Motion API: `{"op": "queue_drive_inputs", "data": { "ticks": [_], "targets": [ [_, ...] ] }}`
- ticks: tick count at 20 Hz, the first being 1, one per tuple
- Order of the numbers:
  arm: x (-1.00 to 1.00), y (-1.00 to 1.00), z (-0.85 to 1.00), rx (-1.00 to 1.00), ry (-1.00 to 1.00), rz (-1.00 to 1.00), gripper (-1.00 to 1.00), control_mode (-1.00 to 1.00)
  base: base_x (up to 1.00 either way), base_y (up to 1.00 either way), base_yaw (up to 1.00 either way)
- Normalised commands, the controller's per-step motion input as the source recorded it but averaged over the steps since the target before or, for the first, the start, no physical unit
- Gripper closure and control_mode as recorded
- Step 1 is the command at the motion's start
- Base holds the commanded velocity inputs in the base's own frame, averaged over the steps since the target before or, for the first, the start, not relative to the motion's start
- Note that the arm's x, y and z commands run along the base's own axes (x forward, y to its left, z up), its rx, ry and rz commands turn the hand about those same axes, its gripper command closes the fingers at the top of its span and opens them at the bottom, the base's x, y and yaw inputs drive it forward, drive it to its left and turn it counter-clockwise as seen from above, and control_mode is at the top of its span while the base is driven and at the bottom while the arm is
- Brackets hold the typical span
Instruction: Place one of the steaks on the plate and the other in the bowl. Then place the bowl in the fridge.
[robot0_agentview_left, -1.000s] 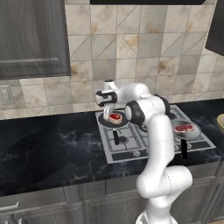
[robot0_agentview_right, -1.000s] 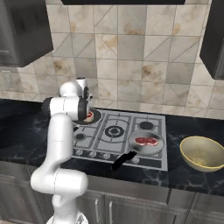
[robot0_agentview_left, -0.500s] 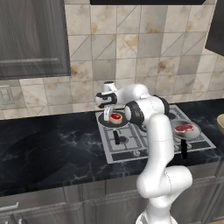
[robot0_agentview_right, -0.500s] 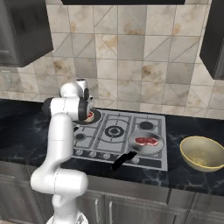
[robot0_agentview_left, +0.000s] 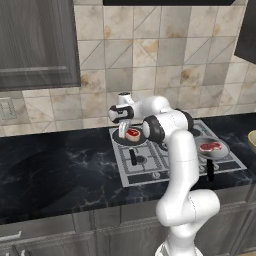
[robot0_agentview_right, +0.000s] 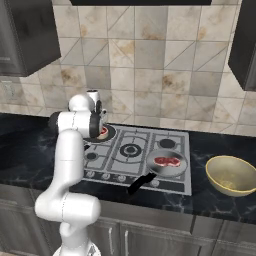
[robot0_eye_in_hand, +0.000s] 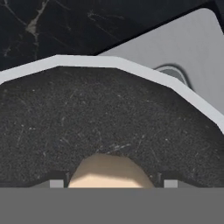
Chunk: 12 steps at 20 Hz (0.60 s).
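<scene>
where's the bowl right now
The bowl sits on the dark counter just right of the stove, near the pan holding a steak.

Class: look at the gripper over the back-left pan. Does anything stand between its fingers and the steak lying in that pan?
No. The gripper hangs directly over the steak in the pan, fingers on either side of it; nothing visible lies between them.

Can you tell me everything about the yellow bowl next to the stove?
The bowl is round and pale yellow-tan, with deep curved sides and a smooth, matte look. It sits upright on the black marbled counter, just to the right of the stovetop, and nothing is inside it. Nothing touches it except the counter. In the left base view, a sliver of its rim peeks in at the right edge.
</scene>
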Motion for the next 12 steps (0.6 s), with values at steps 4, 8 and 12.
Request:
{"op": "queue_drive_inputs", "data": {
  "ticks": [4,8,12],
  "targets": [
    [-0.52,0.02,0.67,-0.02,0.0,-0.02,1.0,-1.0,0.0,0.0,0.0],
    [-1.0,-0.28,0.68,0.03,0.0,-0.15,1.0,-1.0,0.0,0.0,0.0],
    [-1.0,-0.65,0.26,0.01,-0.04,-0.3,1.0,-1.0,0.0,0.0,0.0]
  ]
}}
